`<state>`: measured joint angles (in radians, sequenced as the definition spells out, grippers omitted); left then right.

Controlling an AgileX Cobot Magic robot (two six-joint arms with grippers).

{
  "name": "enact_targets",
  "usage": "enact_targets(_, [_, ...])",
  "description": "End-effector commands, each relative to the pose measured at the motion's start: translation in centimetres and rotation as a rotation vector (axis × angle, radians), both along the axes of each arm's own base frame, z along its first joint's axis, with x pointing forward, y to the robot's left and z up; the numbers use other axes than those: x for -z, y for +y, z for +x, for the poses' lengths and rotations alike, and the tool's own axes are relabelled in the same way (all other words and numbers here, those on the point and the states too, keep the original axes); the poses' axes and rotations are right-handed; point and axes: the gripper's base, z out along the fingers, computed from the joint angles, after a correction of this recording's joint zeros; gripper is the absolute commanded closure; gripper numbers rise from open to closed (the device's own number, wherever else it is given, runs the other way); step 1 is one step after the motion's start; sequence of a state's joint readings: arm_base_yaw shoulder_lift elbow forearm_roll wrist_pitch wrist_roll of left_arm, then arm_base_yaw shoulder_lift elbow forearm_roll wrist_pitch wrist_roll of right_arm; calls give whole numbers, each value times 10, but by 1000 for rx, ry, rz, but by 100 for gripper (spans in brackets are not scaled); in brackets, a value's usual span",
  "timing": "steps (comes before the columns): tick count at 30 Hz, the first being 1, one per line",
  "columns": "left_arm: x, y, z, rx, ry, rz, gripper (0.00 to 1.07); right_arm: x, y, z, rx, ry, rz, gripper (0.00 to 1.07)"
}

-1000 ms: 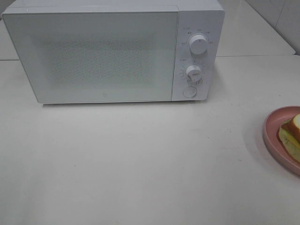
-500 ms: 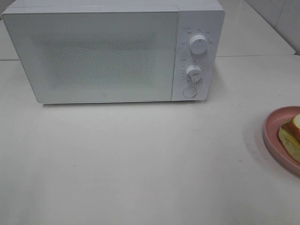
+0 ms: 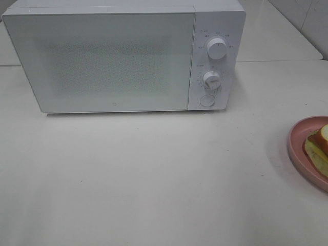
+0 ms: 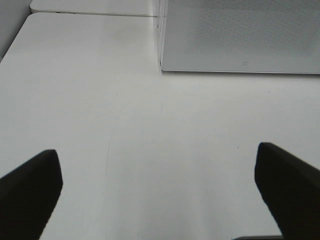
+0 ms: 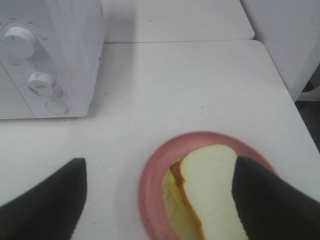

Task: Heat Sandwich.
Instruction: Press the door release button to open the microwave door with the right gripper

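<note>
Right wrist view puts the sandwich point(image 5: 207, 190) on the pink plate point(image 5: 152, 172), on the counter point(image 5: 175, 85) beyond the dial side of the microwave point(image 5: 60, 30), and with left jaws and right jaws both spread and empty, I judge its shut door point(image 3: 102, 61) should be opened first, gently.

The exterior camera sits high, looking steeply down across the white tabletop point(image 3: 154, 179) at the microwave's point(image 3: 113, 61) closed front. The pink plate point(image 3: 294, 147) is cut off by the frame. The left wrist camera looks low and close over bare tabletop toward the microwave's door corner. The right wrist camera looks down closely on the plate, with the microwave's knobs point(image 5: 20, 42) beyond. All three views share the microwave.
</note>
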<state>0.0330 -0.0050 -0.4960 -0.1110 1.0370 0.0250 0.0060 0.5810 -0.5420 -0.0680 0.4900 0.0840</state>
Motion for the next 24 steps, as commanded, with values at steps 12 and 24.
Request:
enact_targets(12, [0,0,-3,0,-33,-1,6,5,0,25,53,14,91,31])
enact_targets(24, [0,0,-3,0,-33,-1,6,4,1,37,44,-45,92,31])
